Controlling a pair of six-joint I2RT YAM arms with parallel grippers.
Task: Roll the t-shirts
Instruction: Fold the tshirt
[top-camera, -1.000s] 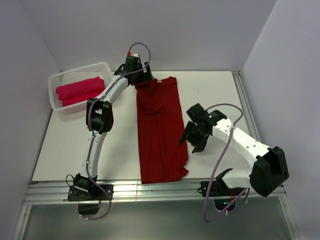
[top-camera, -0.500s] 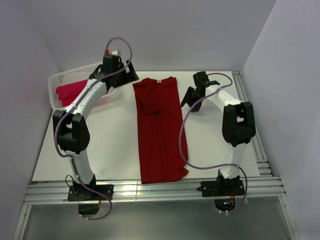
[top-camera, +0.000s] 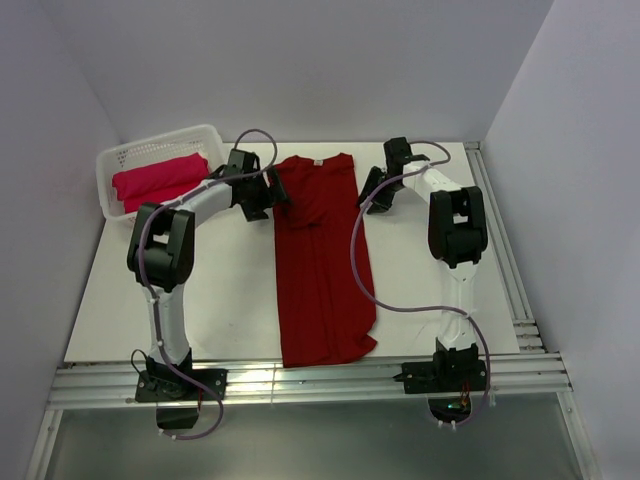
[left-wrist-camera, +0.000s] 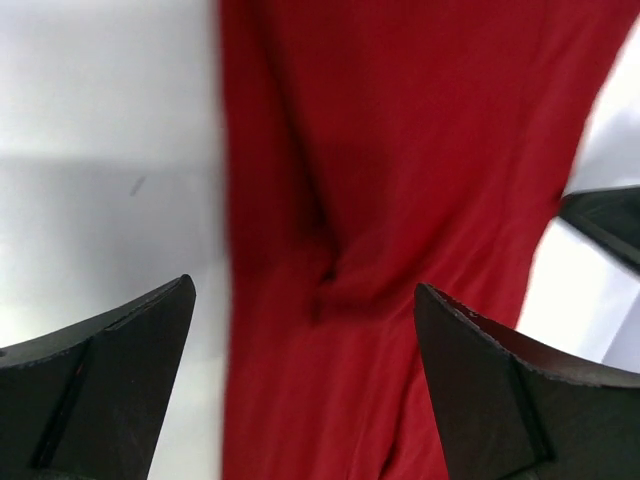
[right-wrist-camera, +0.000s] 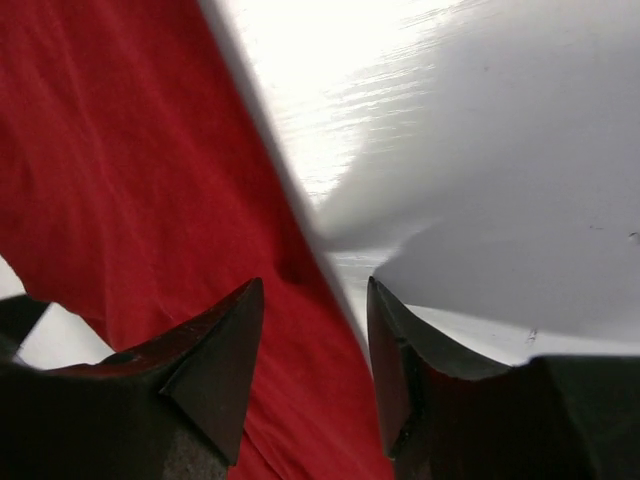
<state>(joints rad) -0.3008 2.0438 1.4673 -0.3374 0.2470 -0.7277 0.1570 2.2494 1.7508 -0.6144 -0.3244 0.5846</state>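
Observation:
A dark crimson t-shirt (top-camera: 320, 260), folded into a long strip, lies flat down the middle of the table with its collar at the far end. A second, pinkish-red t-shirt (top-camera: 158, 180) sits bundled in the white basket (top-camera: 120, 155). My left gripper (top-camera: 268, 200) hovers at the crimson shirt's far left edge. Its jaws are wide open, and the left wrist view shows the crimson shirt (left-wrist-camera: 400, 150) between them. My right gripper (top-camera: 372, 195) is at the far right edge, open with a narrower gap. In its wrist view the shirt's edge (right-wrist-camera: 150, 150) runs between the fingers.
The white lattice basket stands at the far left corner. Grey walls close in the table on the left, back and right. A metal rail (top-camera: 300, 380) runs along the near edge. Purple cables loop over both arms.
The left gripper swung from near the basket to the crimson shirt's far left edge. The right gripper came down from the shirt's middle right to its far right edge, its jaws narrowing.

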